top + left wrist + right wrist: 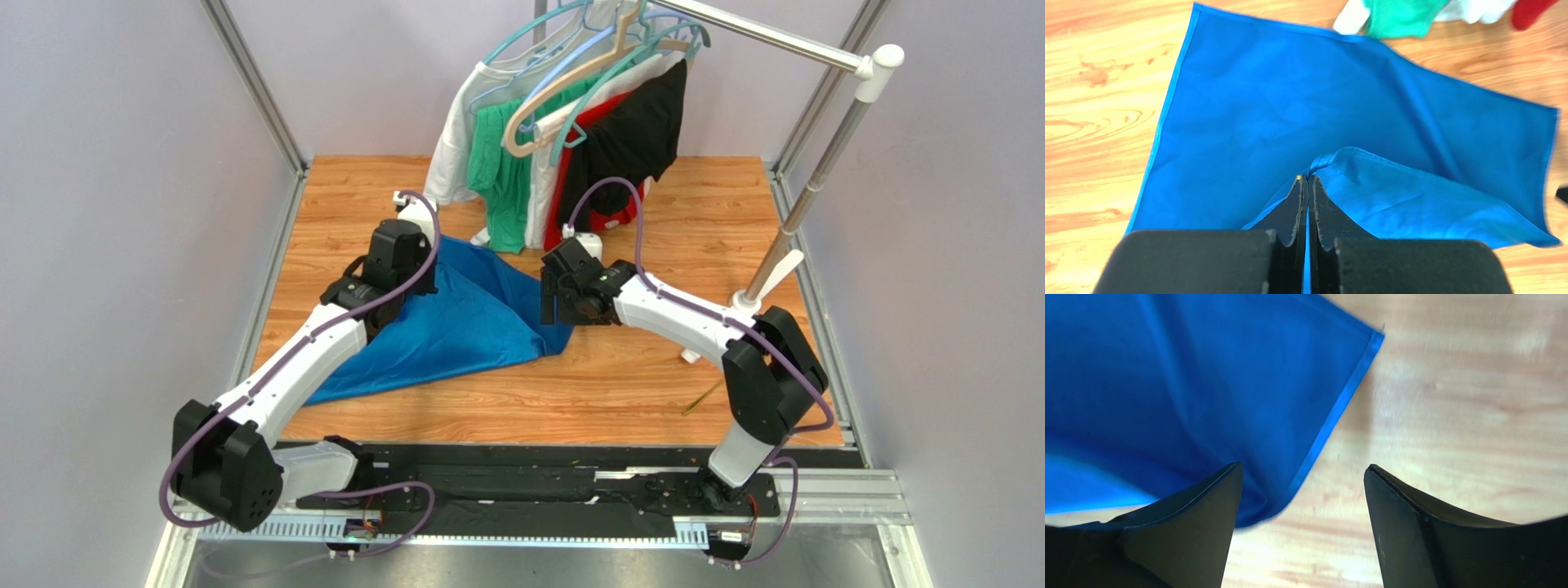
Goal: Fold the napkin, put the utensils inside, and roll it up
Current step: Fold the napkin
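Observation:
The royal-blue napkin [460, 321] lies partly folded on the wooden table [638, 380]. My left gripper [383, 288] is shut on a raised edge of the napkin [1389, 190], with cloth pinched between the fingertips [1298, 202]. The flat layer spreads beneath it. My right gripper [558, 300] is open just above the napkin's right corner [1352, 367]; the hem runs between its fingers [1211, 508] and nothing is held. A thin golden utensil shows on the table at the right, partly under my right arm.
Green, white, red and black garments [577, 135] hang on hangers from a metal rack [810, 184] at the back, their hems close to the napkin's far edge. The rack's pole stands at the right. Metal frame posts border the table.

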